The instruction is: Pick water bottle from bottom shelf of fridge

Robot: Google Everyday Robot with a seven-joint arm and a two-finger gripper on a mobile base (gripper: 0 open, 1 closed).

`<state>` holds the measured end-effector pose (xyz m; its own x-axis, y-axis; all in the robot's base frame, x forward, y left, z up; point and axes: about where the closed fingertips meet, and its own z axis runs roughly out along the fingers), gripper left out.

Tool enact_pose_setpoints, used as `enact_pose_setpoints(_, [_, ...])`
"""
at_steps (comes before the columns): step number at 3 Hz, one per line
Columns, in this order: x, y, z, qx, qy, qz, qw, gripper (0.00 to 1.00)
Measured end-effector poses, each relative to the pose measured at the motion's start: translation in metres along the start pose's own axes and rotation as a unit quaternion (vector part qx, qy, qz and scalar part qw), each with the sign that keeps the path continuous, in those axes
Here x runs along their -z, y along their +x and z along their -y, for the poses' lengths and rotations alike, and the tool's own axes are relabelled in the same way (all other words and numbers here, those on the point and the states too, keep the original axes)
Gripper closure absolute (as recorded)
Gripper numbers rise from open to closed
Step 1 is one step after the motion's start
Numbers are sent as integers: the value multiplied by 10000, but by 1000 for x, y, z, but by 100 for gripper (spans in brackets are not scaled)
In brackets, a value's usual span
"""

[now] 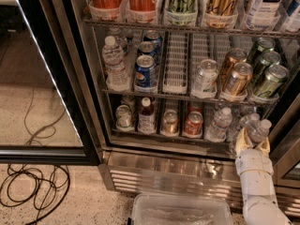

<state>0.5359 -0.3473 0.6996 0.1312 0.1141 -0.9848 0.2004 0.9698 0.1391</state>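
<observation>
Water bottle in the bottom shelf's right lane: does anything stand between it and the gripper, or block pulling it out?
Nothing visible does. The gripper is right at the water bottle, at the front edge of the bottom shelf. Another bottle stands close beside it on the left, not in front.

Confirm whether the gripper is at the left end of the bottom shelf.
No, the gripper is at the right end of the bottom shelf, right by a water bottle.
</observation>
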Motion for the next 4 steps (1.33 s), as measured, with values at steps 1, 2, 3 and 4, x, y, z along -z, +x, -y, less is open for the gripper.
enact_pose_setpoints(1, [2,-1,-1,13,-28,-30,10000,100])
enact_pose_setpoints(2, [25,-9,0,52,-39,-152,9999,100])
enact_pose_setpoints(3, [74,-30,-9,-116,-85,-332,9993,100])
enact_pose_setpoints(4, [75,-30,-9,-115,-80,-333,9993,100])
